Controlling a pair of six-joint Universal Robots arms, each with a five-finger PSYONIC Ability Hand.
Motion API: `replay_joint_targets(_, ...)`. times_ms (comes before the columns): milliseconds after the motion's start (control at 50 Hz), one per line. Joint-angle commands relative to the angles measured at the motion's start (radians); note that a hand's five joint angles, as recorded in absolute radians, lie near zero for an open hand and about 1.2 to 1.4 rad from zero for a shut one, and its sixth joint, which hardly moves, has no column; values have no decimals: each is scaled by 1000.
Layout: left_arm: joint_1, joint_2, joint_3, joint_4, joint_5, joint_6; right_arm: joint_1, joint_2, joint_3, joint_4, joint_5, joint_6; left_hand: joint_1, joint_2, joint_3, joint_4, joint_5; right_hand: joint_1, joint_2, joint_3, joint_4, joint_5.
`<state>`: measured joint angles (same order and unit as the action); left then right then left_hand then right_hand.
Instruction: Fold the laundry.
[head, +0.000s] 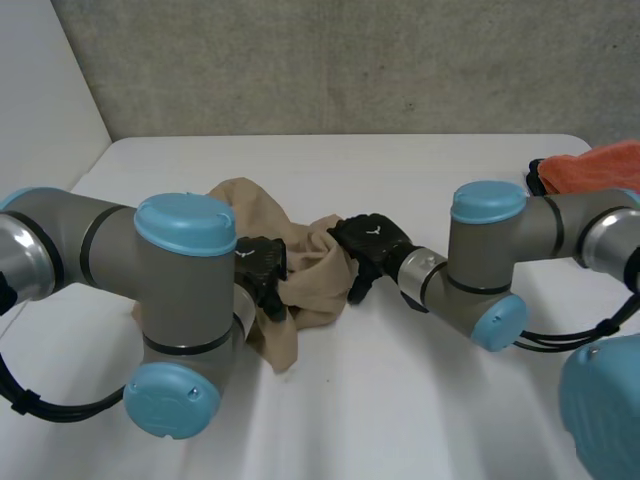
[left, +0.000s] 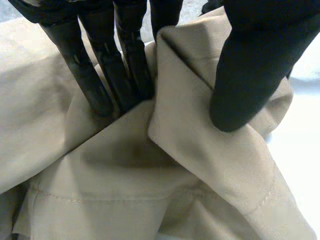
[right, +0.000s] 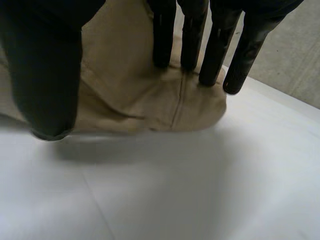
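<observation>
Beige cloth (head: 308, 262) lies crumpled at the middle of the white table (head: 400, 180), between the two hands. The left hand (head: 262, 270) is at its left side, and its fingers (left: 102, 87) and thumb (left: 247, 80) pinch a raised fold. The right hand (head: 368, 243) is on the cloth's right edge, fingers (right: 162, 37) straight with tips resting by a seam. Its thumb (right: 45, 80) seems to hang clear, just above the table. An orange cloth (head: 595, 165) lies at the far right edge.
</observation>
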<state>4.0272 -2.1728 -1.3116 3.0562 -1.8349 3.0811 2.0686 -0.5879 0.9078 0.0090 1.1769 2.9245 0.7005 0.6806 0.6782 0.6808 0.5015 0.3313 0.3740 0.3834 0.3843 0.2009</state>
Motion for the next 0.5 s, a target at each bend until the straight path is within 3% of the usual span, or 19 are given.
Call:
replay_joint_targets(20, 3, 10, 2, 41, -29, 16, 28, 94, -128, -3, 15, 47, 695, 715, 718, 715, 720, 812, 769, 760, 759, 768)
replay_joint_targets(60, 6, 63, 0, 39, -34, 19, 36, 95, -148, -1, 35, 51, 696, 716, 718, 715, 720, 1063, 1021, 1011, 1010, 1019)
replay_joint_targets(180, 19, 214, 11, 36, -26, 42, 34, 14, -164, 8, 89, 50, 696, 716, 718, 715, 720, 1065, 1022, 1013, 1012, 1021)
replay_joint_targets(360, 38, 436, 20, 41, 55, 350, 2, -407, -37, 104, 84, -89, 696, 716, 718, 715, 720, 1065, 1022, 1013, 1012, 1021)
replay_joint_targets(500, 49, 498, 17, 35, 118, 442, -27, -601, -13, 278, 86, -298, 696, 716, 718, 715, 720, 1065, 1022, 1013, 1012, 1021)
